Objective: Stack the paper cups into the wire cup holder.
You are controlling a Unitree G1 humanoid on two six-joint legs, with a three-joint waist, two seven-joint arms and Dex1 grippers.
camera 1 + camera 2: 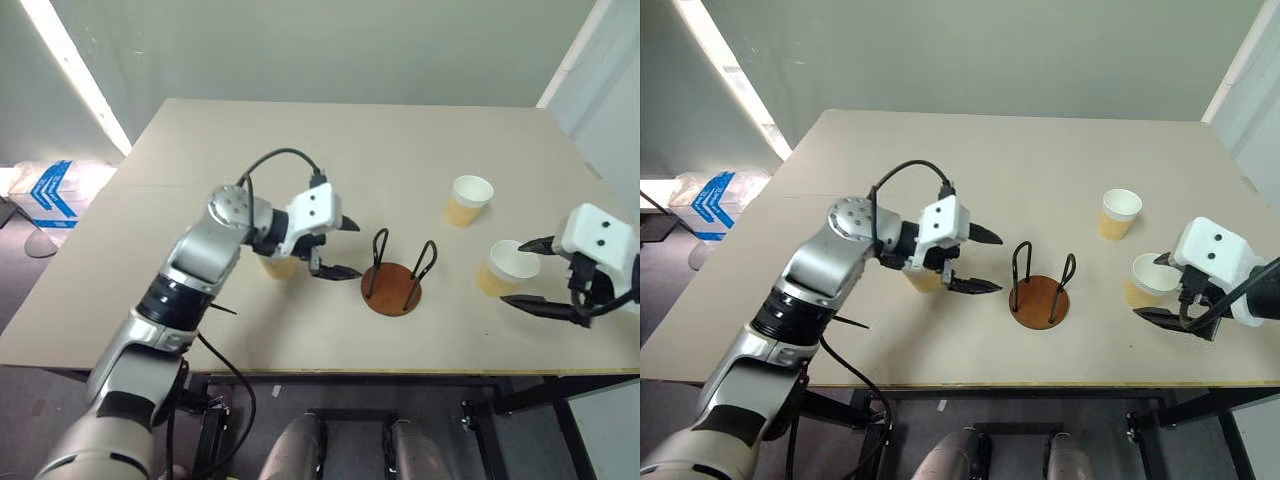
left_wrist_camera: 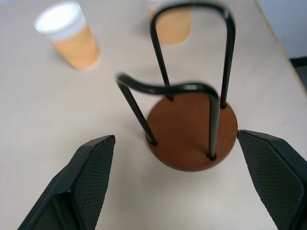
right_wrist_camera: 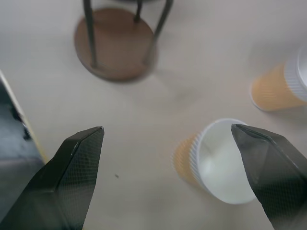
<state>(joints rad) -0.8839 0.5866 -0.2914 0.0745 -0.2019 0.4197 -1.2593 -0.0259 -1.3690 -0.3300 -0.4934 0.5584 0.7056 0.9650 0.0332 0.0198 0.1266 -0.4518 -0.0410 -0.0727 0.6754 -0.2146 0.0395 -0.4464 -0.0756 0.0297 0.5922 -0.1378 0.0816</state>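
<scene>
The wire cup holder stands empty on the counter. To its left hovers the open left end effector over one paper cup; two more paper cups stand right, the nearer beside the open right end effector.

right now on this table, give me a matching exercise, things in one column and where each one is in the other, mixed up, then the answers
Things:
1. wire cup holder
2. left gripper
3. right gripper
4. far paper cup

Places or states:
A. open beside a paper cup near the table's right edge
B. standing alone, farther back on the table
C. empty, mid-table between the two arms
D. open, pointing at the holder, with a cup behind it

Pairs: 1-C, 2-D, 3-A, 4-B
</scene>
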